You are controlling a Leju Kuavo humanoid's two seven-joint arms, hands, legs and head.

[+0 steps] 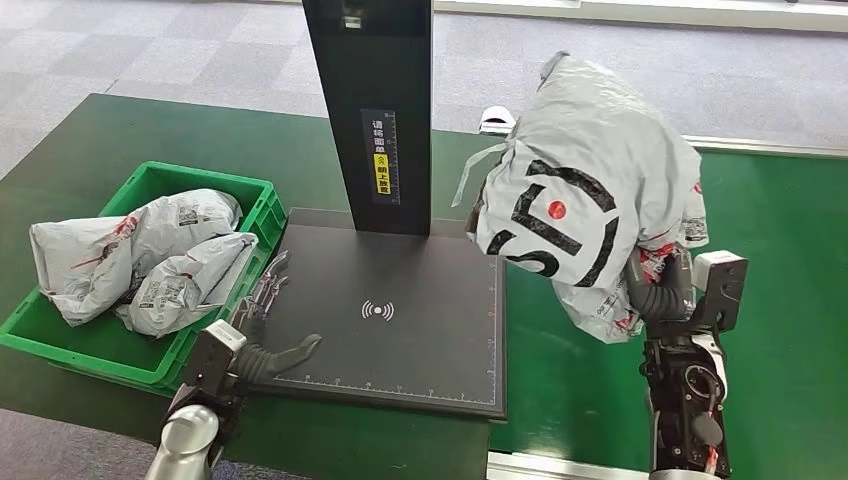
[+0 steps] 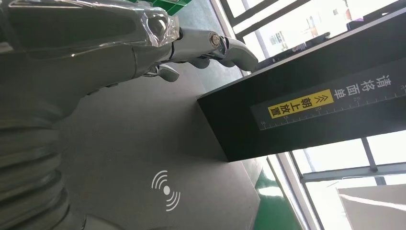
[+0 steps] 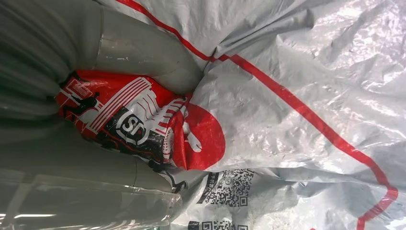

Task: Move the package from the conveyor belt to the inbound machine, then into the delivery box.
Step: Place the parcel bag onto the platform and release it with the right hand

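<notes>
I read "SF" on the grey package (image 1: 585,200) my right hand (image 1: 660,292) grasps; my left hand (image 1: 262,345), fingers spread, hovers empty above the inbound machine (image 1: 420,340).

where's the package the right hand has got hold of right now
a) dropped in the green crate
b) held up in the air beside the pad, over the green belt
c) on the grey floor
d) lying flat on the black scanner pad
b: in the head view the right hand grips the grey package from below, lifted beside the black scanner pad rather than resting on it.

right hand (image 1: 668,290) (partly) behind package (image 1: 585,195)
</notes>
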